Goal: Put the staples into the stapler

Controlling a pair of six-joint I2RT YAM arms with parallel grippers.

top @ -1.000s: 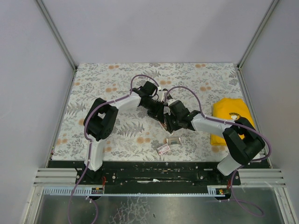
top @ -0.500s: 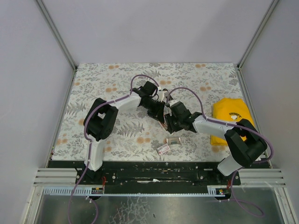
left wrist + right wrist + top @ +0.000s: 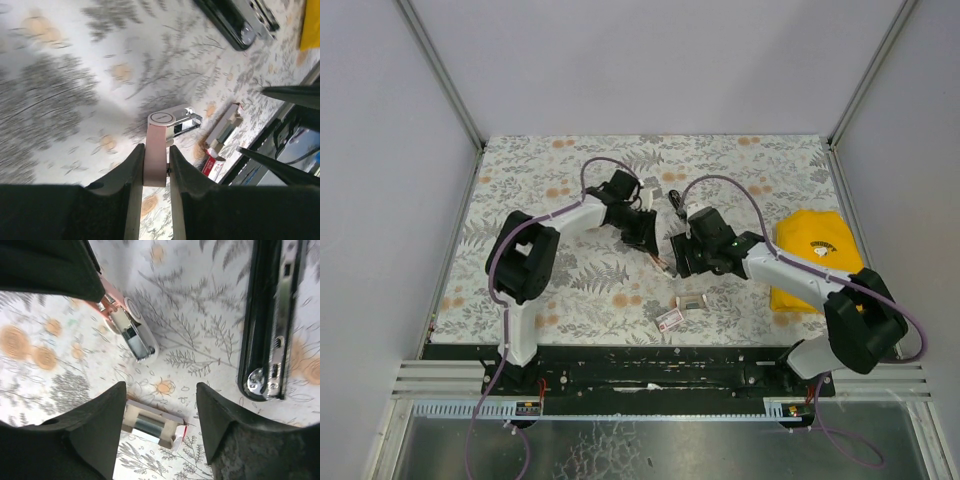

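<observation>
Left fingers pinch a pink piece; right fingers spread wide, holding nothing

Black and slim, the stapler lies flat on the fern-printed desk, and neither arm touches it. In the right wrist view it runs up the frame at 3 o'clock. Its black arm and chrome channel show side by side, with a round rivet at the lower end. It sits just outside the right-hand finger and apart from it. In the left wrist view it shows at 1 o'clock, well apart from the pinched piece. From above I cannot pick it out among the two wrists, which meet near the middle of the desk.

Next out is the pink piece, a flat strip with a rounded far end and a chrome part beneath that end. The left fingers press on its two long sides at the near end. In the right wrist view it sits at 10 o'clock, with its chrome end pointing toward 5 o'clock. I cannot tell whether its tip touches the desk.

A small open staple box with a grey block inside lies on the desk. It shows at 6 o'clock in the right wrist view, in the gap between the spread right fingers. From above it lies at 6 o'clock from the wrists. A red-and-white box is just beside it at 7 o'clock, and both are near the desk's near edge.

A yellow cloth lies at 3 o'clock by the desk's right edge, partly under the right arm
</observation>
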